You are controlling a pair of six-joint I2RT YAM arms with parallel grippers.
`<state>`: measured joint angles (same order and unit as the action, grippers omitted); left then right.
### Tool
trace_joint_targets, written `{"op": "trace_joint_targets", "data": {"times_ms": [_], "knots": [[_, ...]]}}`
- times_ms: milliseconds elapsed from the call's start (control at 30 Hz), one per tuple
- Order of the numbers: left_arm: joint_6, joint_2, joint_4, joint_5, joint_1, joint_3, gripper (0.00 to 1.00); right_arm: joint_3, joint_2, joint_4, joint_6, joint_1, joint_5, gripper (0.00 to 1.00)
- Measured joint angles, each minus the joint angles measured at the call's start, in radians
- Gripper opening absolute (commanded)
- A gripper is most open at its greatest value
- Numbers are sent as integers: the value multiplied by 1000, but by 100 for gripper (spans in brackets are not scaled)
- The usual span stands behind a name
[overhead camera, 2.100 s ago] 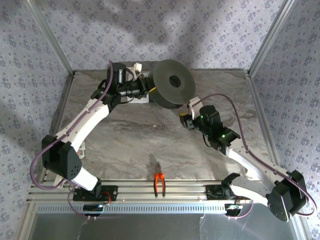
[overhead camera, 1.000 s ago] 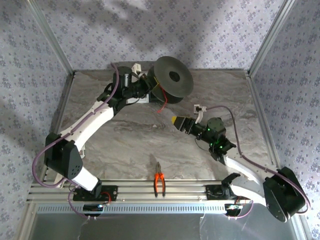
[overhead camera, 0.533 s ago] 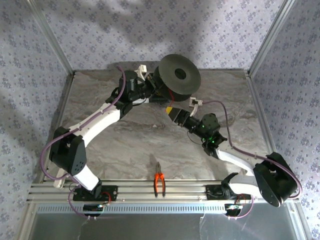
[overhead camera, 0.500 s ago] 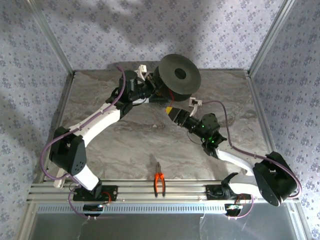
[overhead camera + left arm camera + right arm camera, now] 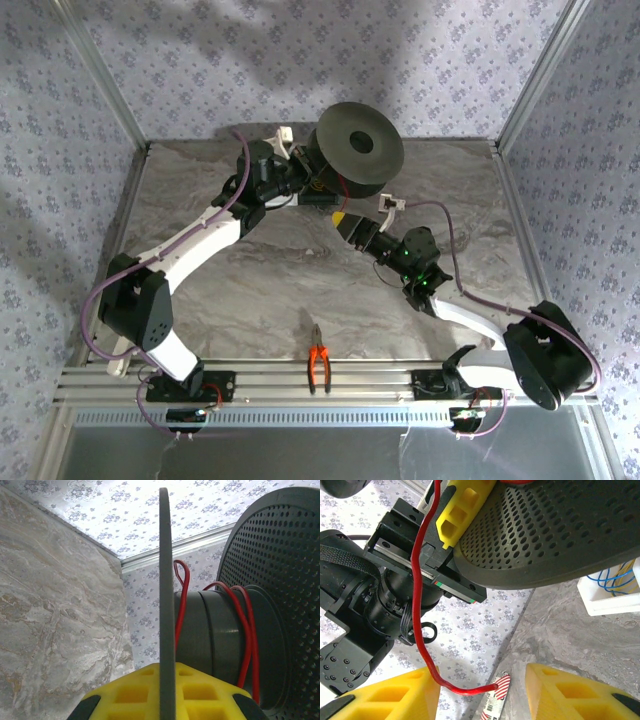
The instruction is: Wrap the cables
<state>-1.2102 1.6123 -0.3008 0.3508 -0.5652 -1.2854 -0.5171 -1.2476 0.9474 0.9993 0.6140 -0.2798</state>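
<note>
A black round spool (image 5: 360, 150) hangs above the back of the table. My left gripper (image 5: 166, 682) is shut on its thin near flange (image 5: 166, 580). Red wire (image 5: 245, 630) runs in a few loose turns round the grey hub (image 5: 210, 625). In the right wrist view a free length of the red wire (image 5: 419, 605) hangs down from the spool (image 5: 560, 525). Its cut end lies between the fingers of my right gripper (image 5: 482, 695), which is open. The strand passes close by the left yellow finger (image 5: 385, 697). From above, my right gripper (image 5: 347, 222) sits just below the spool, near the left gripper (image 5: 312, 187).
Orange-handled pliers (image 5: 319, 365) lie at the table's near edge by the rail. A white box with blue wires (image 5: 610, 595) stands on the marble table (image 5: 580, 640) behind the spool. A striped label (image 5: 497, 696) lies on the table under the left arm. Patterned walls close in the back and sides.
Over two seconds the left arm carried the spool rightward and the right gripper swung in under it to the wire's hanging end. In the last half second almost nothing moved.
</note>
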Motion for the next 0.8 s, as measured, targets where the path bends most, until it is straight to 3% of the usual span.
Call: {"op": "trace_joint_targets", "data": {"times_ms": [800], "knots": [[-7,0,-17,0,3,0,0,44,51,37,3,-14,18,40]]}}
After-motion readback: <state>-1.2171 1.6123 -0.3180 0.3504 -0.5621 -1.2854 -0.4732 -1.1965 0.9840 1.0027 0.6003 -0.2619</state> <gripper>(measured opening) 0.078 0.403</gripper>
